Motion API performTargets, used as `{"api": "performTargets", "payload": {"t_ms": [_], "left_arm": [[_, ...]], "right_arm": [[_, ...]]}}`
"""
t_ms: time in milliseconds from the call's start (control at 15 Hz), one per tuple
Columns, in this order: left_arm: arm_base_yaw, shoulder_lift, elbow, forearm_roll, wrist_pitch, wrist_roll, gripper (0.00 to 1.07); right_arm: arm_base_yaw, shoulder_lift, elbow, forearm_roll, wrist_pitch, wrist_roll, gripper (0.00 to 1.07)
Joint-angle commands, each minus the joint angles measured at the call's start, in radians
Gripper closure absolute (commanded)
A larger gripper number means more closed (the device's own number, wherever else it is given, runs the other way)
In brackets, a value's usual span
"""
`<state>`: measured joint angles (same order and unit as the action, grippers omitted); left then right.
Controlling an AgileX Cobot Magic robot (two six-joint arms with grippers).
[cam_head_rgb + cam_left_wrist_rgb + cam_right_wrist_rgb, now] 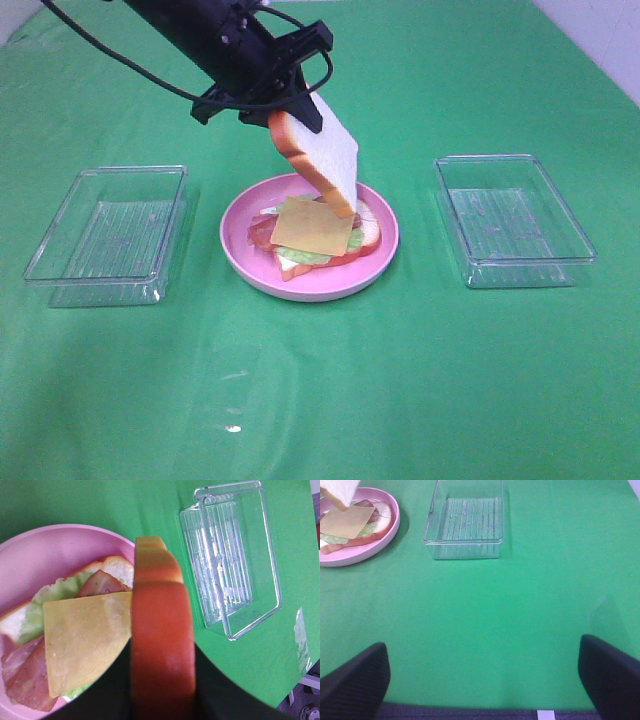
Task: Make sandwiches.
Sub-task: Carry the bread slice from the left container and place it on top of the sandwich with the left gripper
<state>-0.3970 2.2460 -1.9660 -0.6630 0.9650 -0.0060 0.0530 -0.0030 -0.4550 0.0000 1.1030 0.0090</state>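
Held tilted above the round pink plate point(243, 262): a top bread slice point(322, 155), white-faced with an orange-brown crust, lower corner touching or nearly touching the cheese. Clamped at its upper end by the left end effector point(278, 112), closed on the crust. Seen edge-on from the left wrist as a broad orange-brown band point(161, 630) between dark fingers point(107, 690).

On the plate, stacked from below: one bottom bread slice point(368, 232), one pale green lettuce leaf point(308, 256), reddish-brown bacon strips point(260, 232), exact number unclear, and one thin yellow cheese square point(312, 225) lying on top, turned slightly askew.

Counted: two bread slices, one lettuce leaf, one cheese square, one plate, two clear plastic trays.

Left tray point(60, 272) and right tray point(580, 250) well apart on either side of the plate, on the green surface point(400, 400); nothing inside either.

Right end effector point(480, 680) spread wide, gripping nothing, only two dark fingertips point(355, 680) visible in its own wrist view, high over bare green cloth; out of sight in the high view.
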Motion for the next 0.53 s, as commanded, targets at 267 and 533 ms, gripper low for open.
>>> {"api": "performTargets", "payload": {"t_ms": [267,533], "left_arm": [[-0.032,0.081,0.000,-0.047,-0.049,-0.031,0.96],[-0.032,0.089,0.000,0.060,-0.019,-0.130,0.86]], "right_arm": [[-0.005,-0.032,-0.002,0.000,0.001,-0.009,0.10],[-0.005,-0.032,-0.002,0.000,0.001,-0.009,0.10]]}}
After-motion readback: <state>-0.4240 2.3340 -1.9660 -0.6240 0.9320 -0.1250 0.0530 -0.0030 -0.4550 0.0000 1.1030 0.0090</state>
